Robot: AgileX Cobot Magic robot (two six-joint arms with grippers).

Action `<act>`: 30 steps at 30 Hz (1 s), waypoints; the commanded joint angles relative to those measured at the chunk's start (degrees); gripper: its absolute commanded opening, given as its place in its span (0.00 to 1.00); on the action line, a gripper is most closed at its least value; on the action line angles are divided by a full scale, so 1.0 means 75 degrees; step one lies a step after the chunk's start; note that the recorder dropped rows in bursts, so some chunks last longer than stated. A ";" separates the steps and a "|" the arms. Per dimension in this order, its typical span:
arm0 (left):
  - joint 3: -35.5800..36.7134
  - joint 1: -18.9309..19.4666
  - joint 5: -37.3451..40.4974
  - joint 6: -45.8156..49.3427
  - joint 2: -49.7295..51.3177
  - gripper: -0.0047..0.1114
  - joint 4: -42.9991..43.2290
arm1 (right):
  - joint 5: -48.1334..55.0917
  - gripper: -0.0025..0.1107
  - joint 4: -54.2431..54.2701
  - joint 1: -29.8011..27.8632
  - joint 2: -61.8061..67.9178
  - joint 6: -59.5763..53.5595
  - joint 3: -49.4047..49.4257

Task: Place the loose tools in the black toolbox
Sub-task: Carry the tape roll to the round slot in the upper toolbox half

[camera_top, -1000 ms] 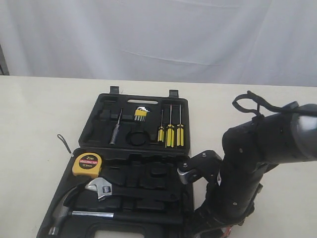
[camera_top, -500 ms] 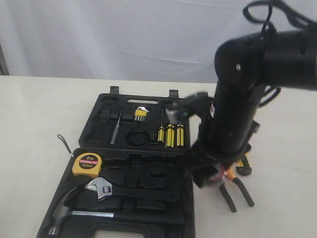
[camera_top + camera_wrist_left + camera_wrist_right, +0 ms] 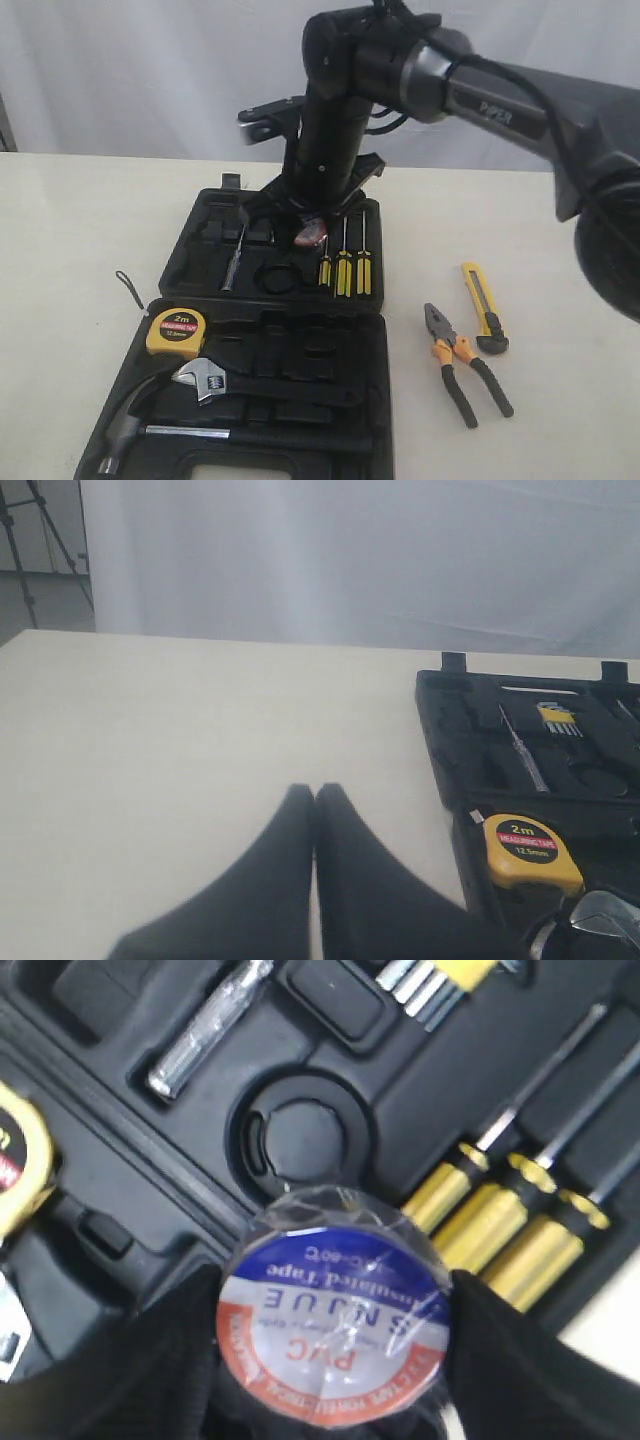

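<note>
The black toolbox (image 3: 200,262) lies open on the table. My right gripper (image 3: 308,232) hangs over its far half, shut on the electrical tape roll (image 3: 333,1320), whose white, red and blue label faces the wrist camera. A round moulded slot (image 3: 305,1150) lies just beyond the roll. In the near half sits the yellow tape measure (image 3: 176,332). On the table right of the case lie the pliers (image 3: 460,362) and the utility knife (image 3: 483,303). My left gripper (image 3: 315,792) is shut and empty over bare table, left of the case (image 3: 450,720).
Yellow-handled screwdrivers (image 3: 345,270), hex keys (image 3: 284,230) and a silver tester (image 3: 232,262) fill slots in the far half. A hammer (image 3: 128,428) and adjustable wrench (image 3: 205,378) lie in the near half. A black cord (image 3: 127,289) lies left of the case.
My right arm rose from the table's front right and swung left over the toolbox's far half with the tape roll. The pliers and knife it had hidden now show.
</note>
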 commanded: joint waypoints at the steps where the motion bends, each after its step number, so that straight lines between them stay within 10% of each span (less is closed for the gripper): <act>1: 0.0017 -0.0015 -0.0004 -0.0003 -0.0021 0.04 -0.0039 | -0.0281 0.02 0.0217 0.0014 0.0548 -0.0082 -0.0220; 30: 0.0017 -0.0015 -0.0004 -0.0003 -0.0021 0.04 -0.0009 | -0.1718 0.02 0.0301 0.0331 0.1269 -0.0112 -0.0220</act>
